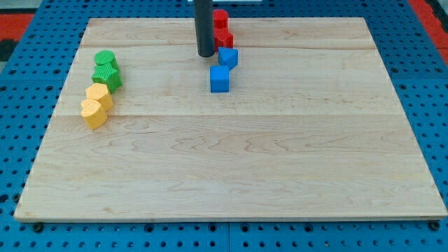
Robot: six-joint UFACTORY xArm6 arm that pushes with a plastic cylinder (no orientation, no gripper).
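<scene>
My dark rod comes down from the view's top, and my tip (206,54) rests on the wooden board (280,154) near its top edge. Just to the tip's right sit two red blocks, one round-topped (221,19) and one lower (225,38), partly hidden by the rod. A blue block (228,57) lies right beside the tip, close to touching. A blue cube (220,79) stands slightly below it.
At the board's left side, a green cylinder (105,60) and a green block (108,76) sit above two yellow blocks (99,94) (93,112) in a tight column. A blue pegboard (21,112) surrounds the board.
</scene>
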